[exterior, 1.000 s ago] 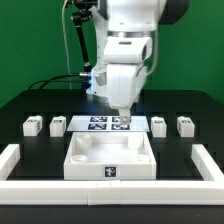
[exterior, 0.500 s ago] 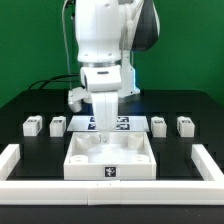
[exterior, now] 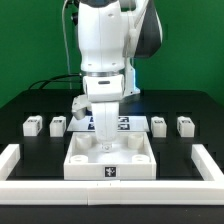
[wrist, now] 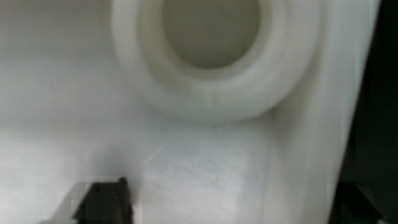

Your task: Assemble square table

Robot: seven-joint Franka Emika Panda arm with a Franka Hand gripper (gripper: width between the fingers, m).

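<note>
The square table top, a white tray with a raised rim, lies in the middle near the front of the exterior view. My gripper reaches straight down just inside its far rim, left of centre. The wrist view is filled with the white top, with one round corner hole and the rim wall. One dark fingertip stands inside the tray, a strip of white floor away from that wall; the other finger does not show clearly. Tagged white legs lie in a row behind: two on the exterior view's left and two on its right.
The marker board lies just behind the table top, partly hidden by my arm. Long white rails fence the table along the exterior view's left, right and front. A black cable trails at the back.
My arm swung toward the exterior view's left and came down from above the marker board to just inside the table top's far rim. The top and legs have not moved.
</note>
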